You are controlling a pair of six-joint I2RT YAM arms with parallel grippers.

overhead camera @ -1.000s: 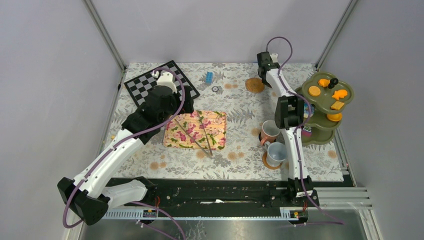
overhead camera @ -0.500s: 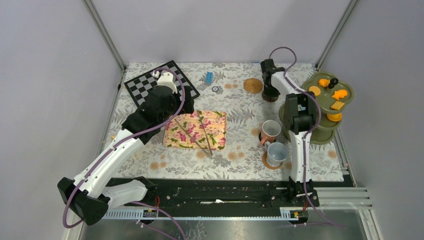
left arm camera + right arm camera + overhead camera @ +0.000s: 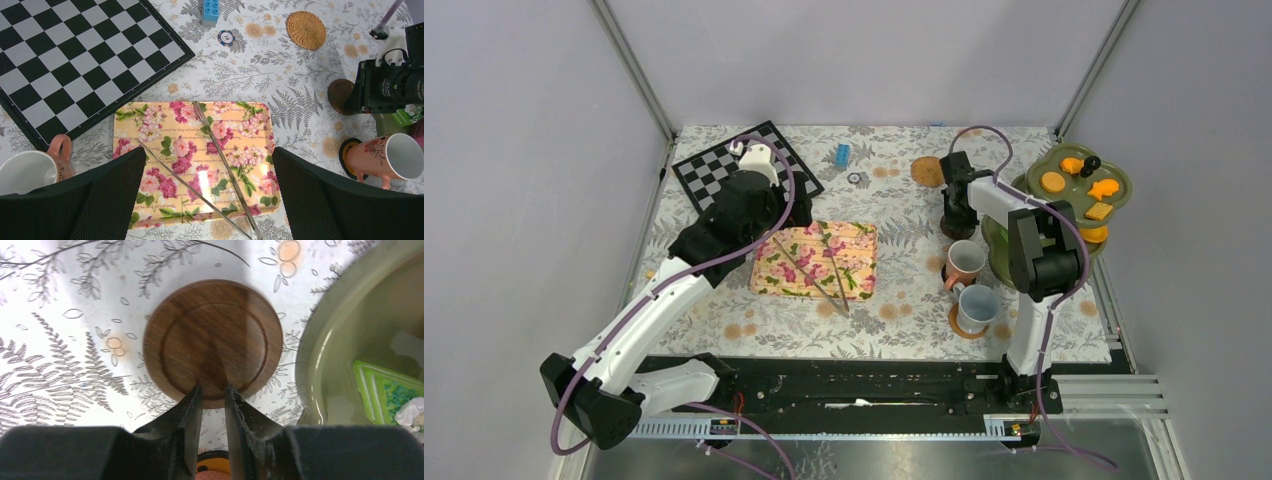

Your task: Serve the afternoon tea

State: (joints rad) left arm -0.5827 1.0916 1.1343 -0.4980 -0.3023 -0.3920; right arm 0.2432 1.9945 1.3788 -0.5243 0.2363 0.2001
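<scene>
Wooden coaster (image 3: pixel 212 337), level and face up, rim pressed by right hand (image 3: pixel 212 388).

Tongs (image 3: pixel 820 270) on mat (image 3: pixel 861 243) — mug (image 3: pixel 965 262) rightward

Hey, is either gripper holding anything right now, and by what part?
Left gripper holds nothing. Right gripper has its nearly closed tips at the near edge of the wooden coaster; whether they grip that edge cannot be told.

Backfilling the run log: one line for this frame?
right gripper: nearly shut, tips at wooden coaster rim, grasp unclear | left gripper: open over tongs
</scene>
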